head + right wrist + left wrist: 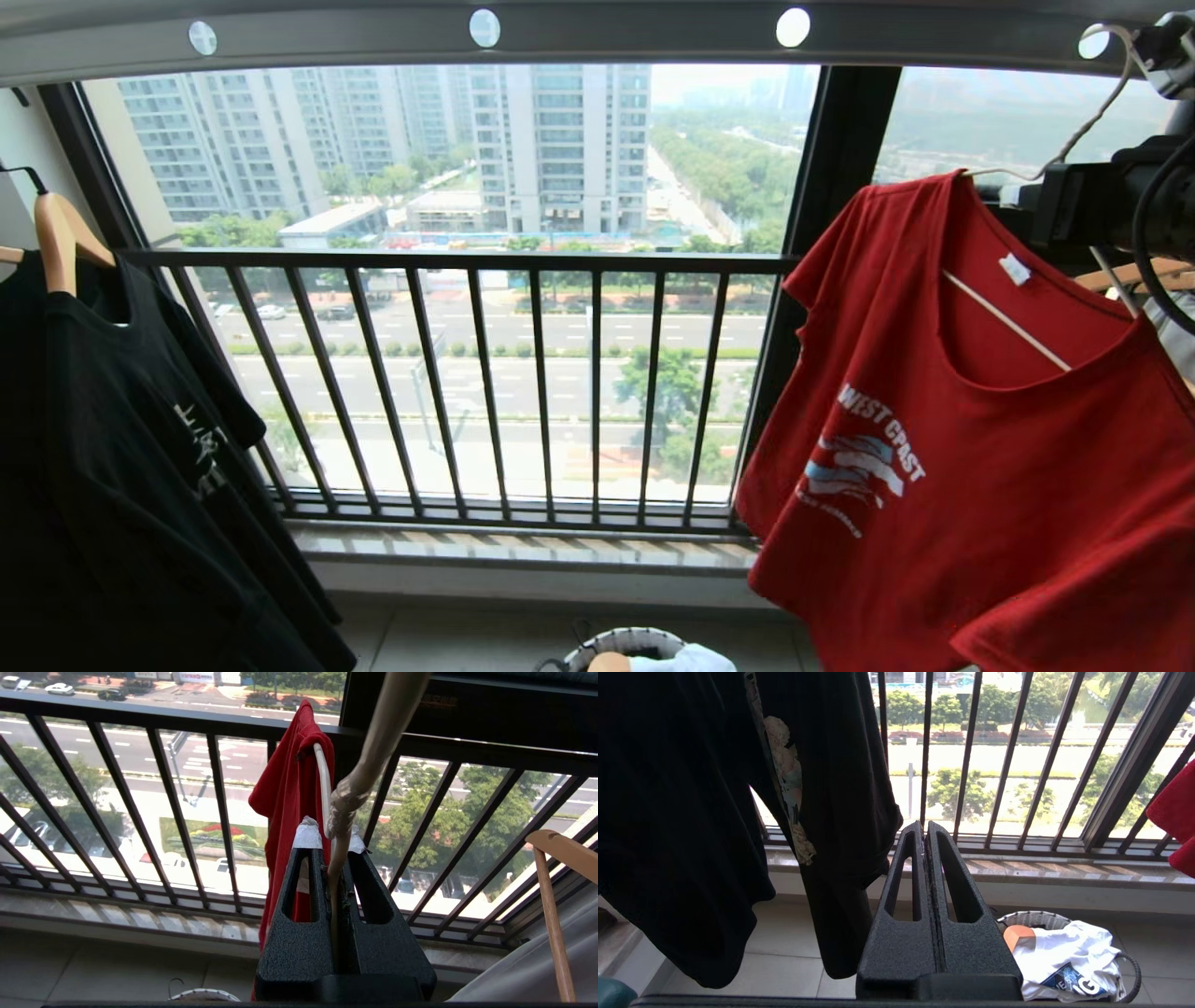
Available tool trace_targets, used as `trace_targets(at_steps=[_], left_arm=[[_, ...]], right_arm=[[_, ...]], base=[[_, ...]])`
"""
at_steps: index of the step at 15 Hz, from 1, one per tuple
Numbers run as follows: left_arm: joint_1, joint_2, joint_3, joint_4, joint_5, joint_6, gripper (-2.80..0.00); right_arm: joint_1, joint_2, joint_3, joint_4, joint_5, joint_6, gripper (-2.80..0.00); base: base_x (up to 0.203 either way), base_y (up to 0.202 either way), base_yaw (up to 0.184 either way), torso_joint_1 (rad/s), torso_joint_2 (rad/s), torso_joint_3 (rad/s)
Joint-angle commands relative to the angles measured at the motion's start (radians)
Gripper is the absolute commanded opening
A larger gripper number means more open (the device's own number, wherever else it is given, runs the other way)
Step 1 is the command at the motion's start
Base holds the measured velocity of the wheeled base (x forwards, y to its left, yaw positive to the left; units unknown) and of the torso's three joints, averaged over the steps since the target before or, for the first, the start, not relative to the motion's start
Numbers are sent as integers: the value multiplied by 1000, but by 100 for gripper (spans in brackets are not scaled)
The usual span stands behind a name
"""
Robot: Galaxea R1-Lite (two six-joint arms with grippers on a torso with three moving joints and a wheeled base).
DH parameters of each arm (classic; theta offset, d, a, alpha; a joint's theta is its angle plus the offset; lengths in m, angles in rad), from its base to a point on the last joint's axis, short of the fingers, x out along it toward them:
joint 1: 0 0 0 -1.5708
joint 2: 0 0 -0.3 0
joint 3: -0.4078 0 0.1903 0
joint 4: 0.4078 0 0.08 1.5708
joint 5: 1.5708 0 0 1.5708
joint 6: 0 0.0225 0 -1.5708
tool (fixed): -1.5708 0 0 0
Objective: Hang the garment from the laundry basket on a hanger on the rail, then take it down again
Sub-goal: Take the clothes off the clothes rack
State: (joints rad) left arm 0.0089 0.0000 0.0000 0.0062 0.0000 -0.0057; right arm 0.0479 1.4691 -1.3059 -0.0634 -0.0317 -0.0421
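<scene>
Red garment [980, 485] hangs on the hanger [343, 798], hooked in the rail [607, 33] at far right. Right gripper [332, 840] is clamped on the hanger's neck; taking it down looks to be what's left. Left gripper [927, 833] is closed, empty.

The red shirt [980, 485] hangs on the pale wire hanger [1004, 320], draped aslant just below and in front of the right claw [332, 835]; its white and light-blue chest print reads "WEST COAST". The hanger's neck is pinched between that claw's fingers, and its long hook rises from the claw to a hole in the grey rail [597, 33] overhead. The round white-rimmed basket [1031, 918] sits on the floor, far below the claw.
</scene>
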Motion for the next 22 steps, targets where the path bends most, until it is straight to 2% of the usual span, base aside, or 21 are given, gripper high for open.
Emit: trace_targets(at_steps=[1,14,22], left_arm=[[0,2,0,0,0,0,-280],[0,2,0,0,0,0,-280],[0,2,0,0,0,0,-280]], right_arm=[[1,-23,5,-3,0,-2,-280],[21,-143,58,-1,5,-6,-280],[147,-160,123,-3,3,-19,-280]], base=[[0,0,0,0,0,0],[0,0,0,0,0,0],[0,0,0,0,0,0]])
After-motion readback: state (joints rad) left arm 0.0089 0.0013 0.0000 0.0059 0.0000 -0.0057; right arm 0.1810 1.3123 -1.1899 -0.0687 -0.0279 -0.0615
